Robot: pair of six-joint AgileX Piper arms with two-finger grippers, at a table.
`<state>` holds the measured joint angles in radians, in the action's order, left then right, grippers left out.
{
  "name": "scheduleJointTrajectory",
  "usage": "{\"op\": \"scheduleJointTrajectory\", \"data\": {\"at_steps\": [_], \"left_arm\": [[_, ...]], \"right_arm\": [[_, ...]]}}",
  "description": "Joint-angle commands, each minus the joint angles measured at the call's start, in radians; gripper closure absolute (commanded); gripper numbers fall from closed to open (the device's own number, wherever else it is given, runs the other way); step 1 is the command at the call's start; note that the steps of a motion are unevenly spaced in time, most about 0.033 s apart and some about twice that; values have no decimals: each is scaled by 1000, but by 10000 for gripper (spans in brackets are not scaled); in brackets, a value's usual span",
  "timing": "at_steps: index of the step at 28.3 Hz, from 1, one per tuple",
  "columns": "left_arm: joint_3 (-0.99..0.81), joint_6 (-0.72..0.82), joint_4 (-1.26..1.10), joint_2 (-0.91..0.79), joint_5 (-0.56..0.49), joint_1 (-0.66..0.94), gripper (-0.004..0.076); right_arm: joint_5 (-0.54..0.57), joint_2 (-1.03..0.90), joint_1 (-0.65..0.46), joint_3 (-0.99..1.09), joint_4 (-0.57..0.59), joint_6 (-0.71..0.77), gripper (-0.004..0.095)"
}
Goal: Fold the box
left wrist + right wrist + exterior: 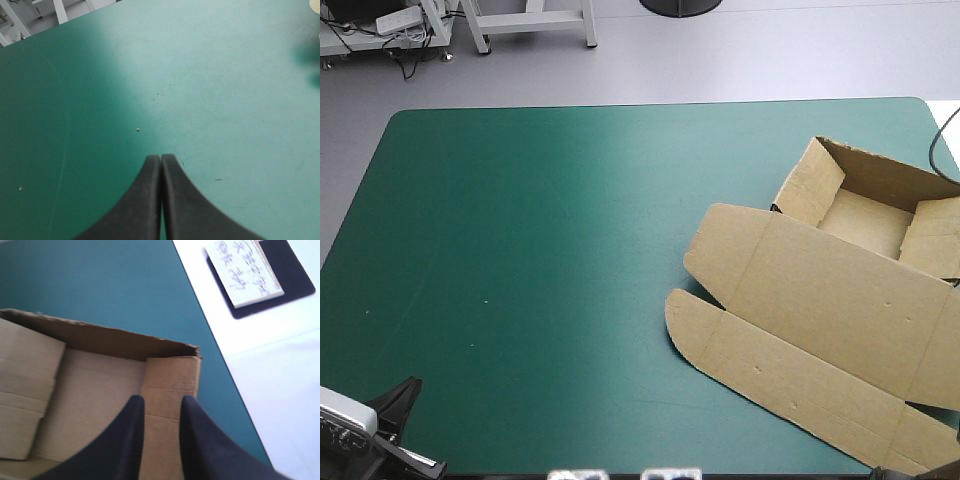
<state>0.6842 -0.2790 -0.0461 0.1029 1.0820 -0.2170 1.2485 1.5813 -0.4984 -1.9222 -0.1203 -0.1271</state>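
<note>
Brown board first: the box lies on the right side of the teal-green surface, and for us it's right there ahead of and below the right claw. That claw's black fingers are spread a little. Through the gap between them we see one of the folded-in side flaps, though we can't tell if anything is touching. The left claw is pressed together into one point over bare cover near the surface's near-left corner, well apart from the box, with just a pale speck ahead of it. The far part of the box is an open tray with its walls raised. Inside it we only see its own board floor and the tucked flaps at either side. The lid lies flat, reaching toward the near edge, with crease lines, rounded flap corners and a few small slits. It's matt cardboard, and the tray's far wall has a ragged top edge.
</note>
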Motion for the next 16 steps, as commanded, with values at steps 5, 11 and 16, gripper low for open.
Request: {"op": "scheduleJointTrajectory", "data": {"at_steps": [5, 11, 16], "left_arm": [[-84, 2, 8, 19, -72, -2, 734], [-148, 26, -8, 19, -100, -2, 734], [-157, 94, -8, 19, -130, -2, 734]], "right_arm": [[-25, -349, -2, 163, -257, -20, 919], [-63, -622, 125, 402, -257, -50, 920], [-108, -868, 228, 651, -225, -66, 920]]}}
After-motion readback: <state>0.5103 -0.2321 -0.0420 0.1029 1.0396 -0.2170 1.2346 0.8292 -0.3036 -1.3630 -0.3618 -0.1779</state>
